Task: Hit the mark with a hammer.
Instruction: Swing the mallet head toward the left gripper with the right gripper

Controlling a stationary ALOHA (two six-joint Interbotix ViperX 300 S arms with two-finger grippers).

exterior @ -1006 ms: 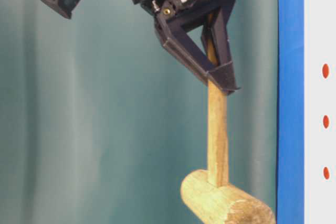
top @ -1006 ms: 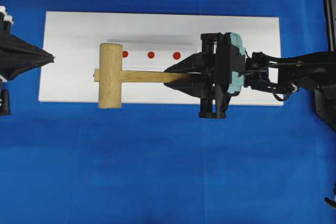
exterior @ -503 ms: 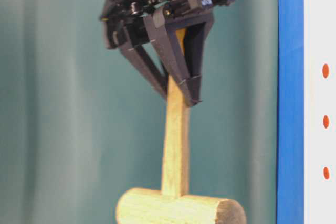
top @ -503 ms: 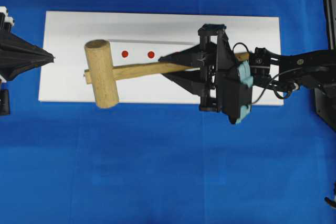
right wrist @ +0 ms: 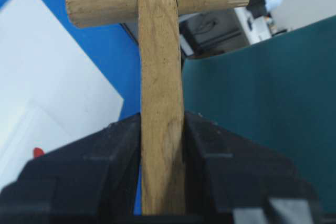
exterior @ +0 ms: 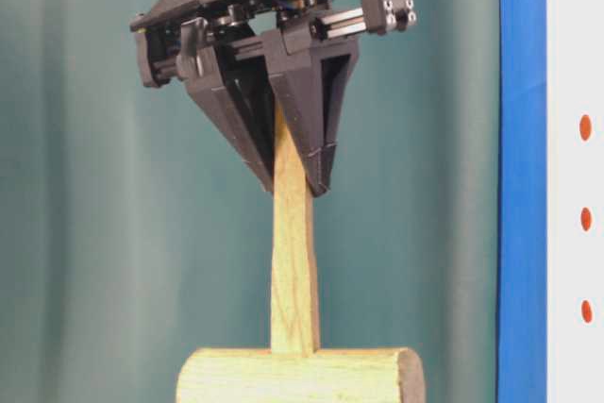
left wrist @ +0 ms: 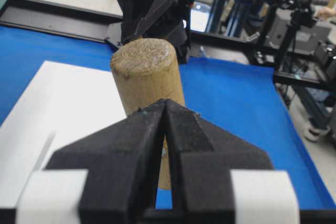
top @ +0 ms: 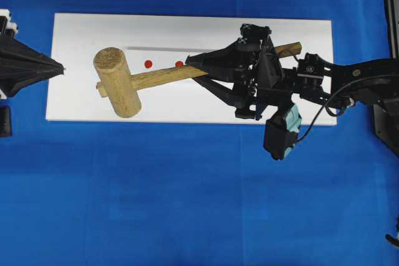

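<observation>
Overhead, right hand (top: 194, 68) grips the hammer (top: 118, 83) above the white block (top: 187, 35).

Matte black angular right gripper (top: 198, 70), silver screws on its rail; teal-backed wrist camera (top: 282, 131); looping black cables (top: 330, 101).

Pale wooden hammer (top: 118, 83), red mark (top: 179, 64) partly hidden, white block (top: 81, 42), blue cloth (top: 187, 191), black pincers
</observation>
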